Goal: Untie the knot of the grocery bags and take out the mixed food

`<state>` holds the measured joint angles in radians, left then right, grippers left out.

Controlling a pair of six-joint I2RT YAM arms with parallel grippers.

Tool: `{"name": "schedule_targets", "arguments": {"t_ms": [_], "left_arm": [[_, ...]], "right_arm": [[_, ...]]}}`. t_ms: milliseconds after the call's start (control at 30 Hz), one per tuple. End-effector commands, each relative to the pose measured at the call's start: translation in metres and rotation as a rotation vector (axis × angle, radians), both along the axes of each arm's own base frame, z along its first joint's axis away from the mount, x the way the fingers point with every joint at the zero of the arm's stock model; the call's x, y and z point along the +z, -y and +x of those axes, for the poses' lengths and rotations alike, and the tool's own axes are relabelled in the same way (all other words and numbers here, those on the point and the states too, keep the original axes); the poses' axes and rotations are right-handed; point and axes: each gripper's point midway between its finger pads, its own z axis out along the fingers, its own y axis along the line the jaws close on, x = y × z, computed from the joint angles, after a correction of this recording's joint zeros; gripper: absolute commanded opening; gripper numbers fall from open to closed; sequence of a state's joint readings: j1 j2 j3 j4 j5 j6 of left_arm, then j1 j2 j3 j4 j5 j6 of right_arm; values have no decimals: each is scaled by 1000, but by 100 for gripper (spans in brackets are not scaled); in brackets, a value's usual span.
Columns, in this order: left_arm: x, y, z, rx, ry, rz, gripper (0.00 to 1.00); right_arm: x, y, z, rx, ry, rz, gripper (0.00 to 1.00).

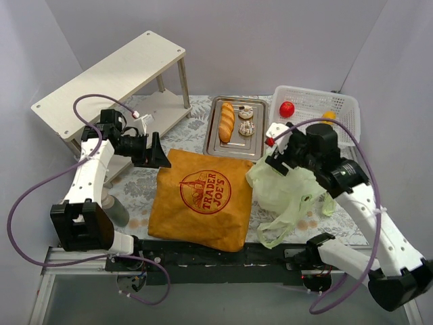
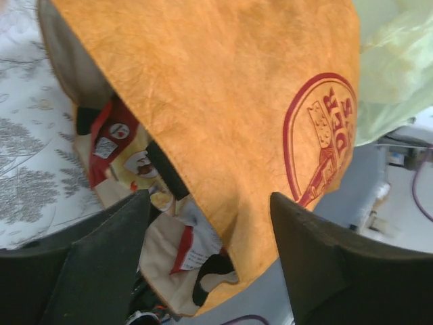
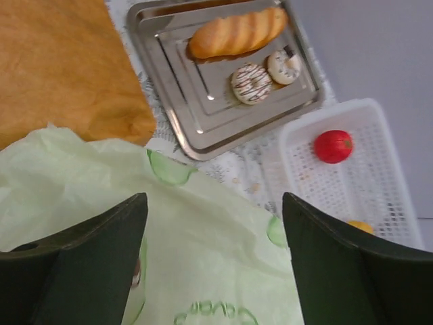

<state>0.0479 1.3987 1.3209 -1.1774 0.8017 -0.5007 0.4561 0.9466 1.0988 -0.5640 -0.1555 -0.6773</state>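
Note:
The mustard-orange tote point(image 1: 203, 200) lies flat mid-table. My left gripper point(image 1: 159, 154) is open at its top-left corner. In the left wrist view the open left gripper point(image 2: 210, 196) straddles the tote's point(image 2: 223, 101) left side edge, where the side panel's printed black, red and yellow pictures show. The pale green plastic bag point(image 1: 284, 193) lies crumpled to the right. My right gripper point(image 1: 277, 152) hangs open over its far edge, nothing between the fingers. In the right wrist view that gripper point(image 3: 213, 196) is above the green bag point(image 3: 203, 271).
A steel tray point(image 1: 220, 145) behind the tote holds a baguette point(image 1: 226, 122) and two donuts point(image 1: 245, 120). A white mesh basket point(image 1: 342, 101) at the back right holds a red apple point(image 1: 287, 109) and an orange point(image 1: 329, 116). A low white shelf point(image 1: 115, 74) stands at the back left.

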Motion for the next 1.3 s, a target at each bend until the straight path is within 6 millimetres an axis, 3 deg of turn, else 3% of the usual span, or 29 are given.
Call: {"name": "schedule_targets", "arguments": {"t_ms": [0, 33, 100, 133, 200, 233, 267, 300, 333, 400, 433, 467, 500, 567, 600, 667, 700, 733, 800, 833, 867, 900, 933, 1000, 1067, 1100, 1133, 1267], "left_arm": [[9, 21, -17, -150, -8, -147, 59], [8, 22, -17, -172, -10, -160, 50], [16, 29, -18, -197, -20, -199, 41], [21, 34, -17, -226, -9, -239, 38], [35, 49, -20, -297, 14, -271, 33], [42, 56, -22, -329, 29, -302, 31], [46, 62, -21, -359, 46, -308, 29], [59, 77, -24, -426, 87, -310, 28], [64, 86, -27, -462, 104, -308, 23], [79, 114, -35, -581, 179, -284, 18], [85, 122, -38, -618, 209, -276, 6], [86, 129, -39, -645, 236, -248, 2], [85, 144, -46, -708, 239, -243, 0], [96, 158, -46, -754, 295, -235, 0], [94, 171, -51, -800, 298, -226, 0], [107, 188, -49, -848, 365, -227, 0], [108, 202, -58, -899, 392, -209, 0], [115, 216, -53, -925, 444, -203, 0], [113, 242, -68, -1017, 508, -152, 0], [106, 255, -65, -1061, 550, -122, 0], [118, 264, -65, -1078, 621, -105, 0], [119, 276, -72, -1109, 661, -88, 0], [117, 280, -65, -1113, 718, -31, 0], [120, 293, -68, -1142, 799, -2, 0], [128, 293, -69, -1142, 883, 30, 0], [119, 294, -78, -1169, 870, 39, 0], [115, 294, -83, -1180, 868, 47, 0], [109, 292, -98, -1200, 886, 99, 0]], "right_arm": [[-57, -28, 27, -53, -216, 78, 80], [-81, -11, 24, -120, -282, -13, 76], [-108, 12, 18, -173, -343, -106, 74], [-137, 41, 3, -218, -421, -197, 73], [-157, 81, -15, -323, -466, -304, 73], [-165, 117, -21, -413, -478, -375, 73], [-186, 141, -42, -457, -542, -440, 73], [-184, 160, -48, -509, -521, -461, 73], [-184, 192, -54, -607, -528, -488, 74], [-180, 218, -63, -647, -517, -526, 75], [-174, 229, -64, -689, -520, -503, 76], [-166, 227, -61, -681, -509, -473, 76], [-141, 222, -55, -662, -488, -424, 76], [-113, 192, -38, -553, -441, -275, 78], [-74, 183, -22, -541, -349, -201, 80], [-33, 158, -5, -473, -258, -51, 85], [-1, 150, 5, -474, -201, 35, 86], [25, 137, 17, -430, -129, 118, 87], [54, 125, 31, -414, -83, 245, 89], [80, 111, 38, -381, -59, 363, 89], [88, 104, 42, -373, -74, 428, 90], [87, 100, 52, -373, -124, 481, 90], [94, 89, 54, -365, -196, 584, 90], [72, 80, 68, -373, -376, 655, 89], [65, 62, 62, -325, -564, 738, 89], [49, 58, 68, -331, -681, 772, 98], [47, 50, 65, -295, -754, 804, 98], [20, 50, 69, -328, -850, 808, 99]]}}
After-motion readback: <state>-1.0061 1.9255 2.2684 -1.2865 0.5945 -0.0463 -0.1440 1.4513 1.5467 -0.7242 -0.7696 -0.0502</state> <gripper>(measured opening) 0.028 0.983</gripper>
